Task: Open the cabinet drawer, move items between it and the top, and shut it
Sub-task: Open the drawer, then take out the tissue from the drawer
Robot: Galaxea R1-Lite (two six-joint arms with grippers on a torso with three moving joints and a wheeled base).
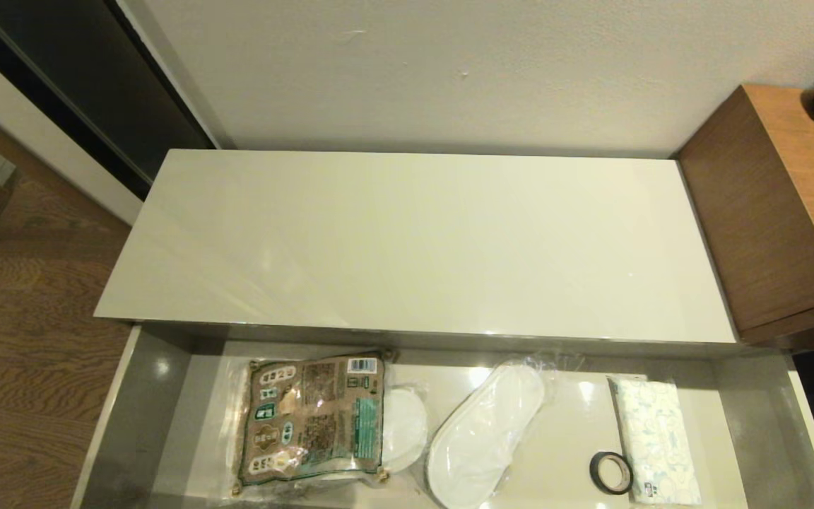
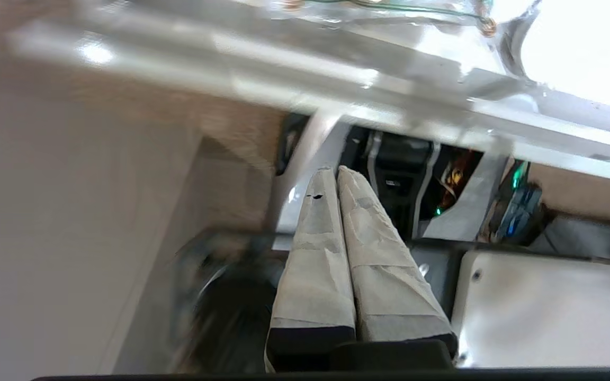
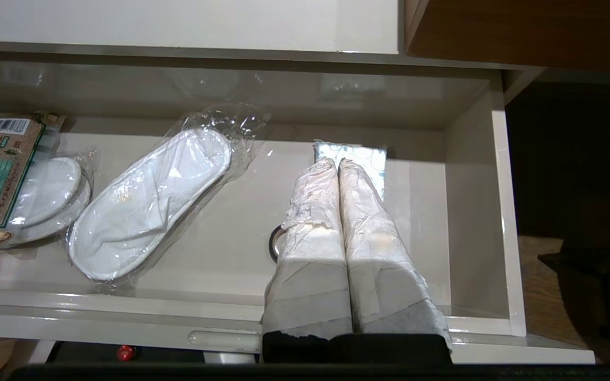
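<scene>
Wide shallow cabinet drawer with glossy grey walls (image 1: 135, 396) stands pulled open below the long glossy cream-white top (image 1: 414, 240).

In it, left to right: flat brown-and-green printed packet (image 1: 311, 417) lying over one plastic-wrapped white slipper (image 1: 403, 424), second wrapped slipper (image 1: 485, 431), small dark tape ring (image 1: 610, 472), white tissue pack with pale-blue pattern (image 1: 654, 438) just right of the ring.

Right gripper (image 3: 337, 164) hangs above the drawer's right part, fingers pressed together, holding nothing.

Left gripper (image 2: 335, 172) likewise pressed together; blurred view, seemingly near the drawer's front edge.
</scene>
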